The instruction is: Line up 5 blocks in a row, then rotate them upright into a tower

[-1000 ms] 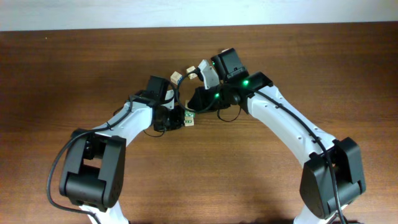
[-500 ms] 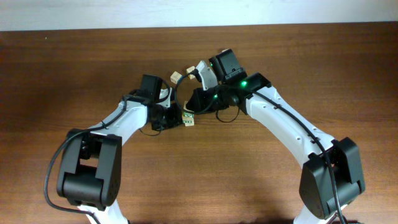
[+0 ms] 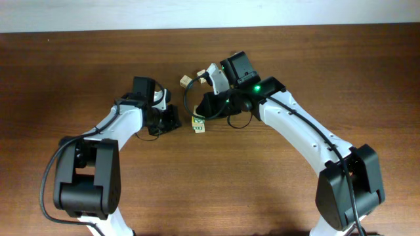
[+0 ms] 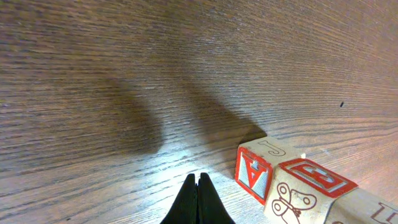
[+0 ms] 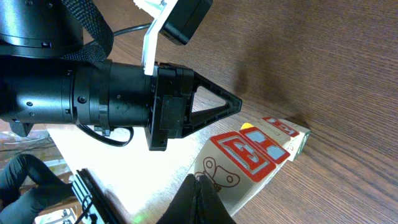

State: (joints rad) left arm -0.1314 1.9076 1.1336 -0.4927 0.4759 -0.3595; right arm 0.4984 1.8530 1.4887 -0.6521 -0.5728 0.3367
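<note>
A short stack of pale wooden blocks (image 3: 199, 124) stands on the table at mid-centre, with green marks on the faces seen from above. In the left wrist view the lowest block (image 4: 253, 175) shows a red letter A, and the one above it (image 4: 303, 191) a red E and a butterfly. My left gripper (image 4: 199, 185) is shut and empty, a little to the left of the stack, not touching it. My right gripper (image 5: 200, 182) is shut, its tips high above the table, not touching the blocks. Overhead, the left gripper (image 3: 172, 122) sits left of the stack; the right arm hides its own tips.
Two loose pale cubes (image 3: 186, 81) (image 3: 200, 74) lie behind the stack near the right wrist camera mount. The left gripper (image 5: 211, 109) points at the stack in the right wrist view. Dark wood table (image 3: 315, 59) extends all round, with a white edge at the far side.
My left arm has drawn back to the left, away from the stack of blocks, staying shut. The right arm and the blocks have not visibly moved.
</note>
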